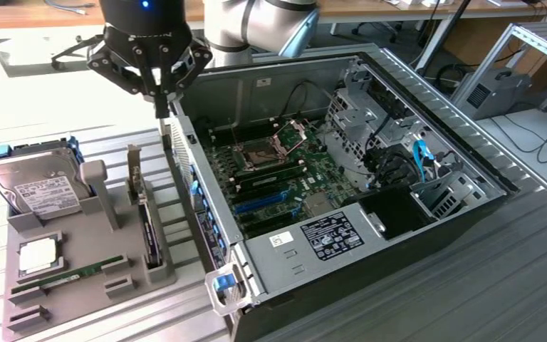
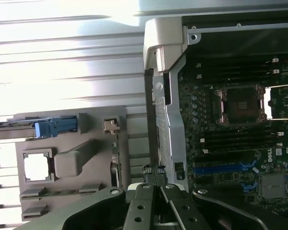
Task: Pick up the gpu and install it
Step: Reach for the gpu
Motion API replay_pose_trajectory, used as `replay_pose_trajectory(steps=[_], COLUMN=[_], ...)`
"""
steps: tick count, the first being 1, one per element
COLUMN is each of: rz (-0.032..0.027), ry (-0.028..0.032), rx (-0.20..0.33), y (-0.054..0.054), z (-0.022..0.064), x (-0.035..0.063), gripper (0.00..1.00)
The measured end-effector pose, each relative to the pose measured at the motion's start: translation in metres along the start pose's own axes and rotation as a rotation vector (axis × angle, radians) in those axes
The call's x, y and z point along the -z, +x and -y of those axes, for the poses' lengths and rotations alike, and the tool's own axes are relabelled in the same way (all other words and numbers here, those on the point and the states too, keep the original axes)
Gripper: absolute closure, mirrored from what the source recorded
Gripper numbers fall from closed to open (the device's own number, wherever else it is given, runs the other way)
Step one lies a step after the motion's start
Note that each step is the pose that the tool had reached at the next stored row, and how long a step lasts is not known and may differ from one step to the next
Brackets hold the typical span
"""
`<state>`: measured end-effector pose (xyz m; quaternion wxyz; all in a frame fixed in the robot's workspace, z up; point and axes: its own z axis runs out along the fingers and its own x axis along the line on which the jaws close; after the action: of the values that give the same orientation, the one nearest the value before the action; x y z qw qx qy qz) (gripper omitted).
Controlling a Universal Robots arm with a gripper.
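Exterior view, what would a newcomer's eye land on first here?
The big open computer case takes up the middle and the exterior view's right, its green circuit board laid bare. The black gripper hangs over the case's near-left wall, fingers shut. On the exterior view's left, a grey tray holds parts, with the graphics card standing on edge and a hard drive to the left of it.

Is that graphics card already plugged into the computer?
No, the gpu stands on edge in the grey tray beside the open computer case, not on the board inside it.
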<state>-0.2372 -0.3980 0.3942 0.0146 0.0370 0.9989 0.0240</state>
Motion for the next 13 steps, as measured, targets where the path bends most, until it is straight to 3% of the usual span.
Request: replay_pose_trajectory(steps=[13], rz=[0.0011], ry=[-0.0001], rx=[0.0], y=[0.022], z=[0.0016], x=[0.0007], gripper=[0.89])
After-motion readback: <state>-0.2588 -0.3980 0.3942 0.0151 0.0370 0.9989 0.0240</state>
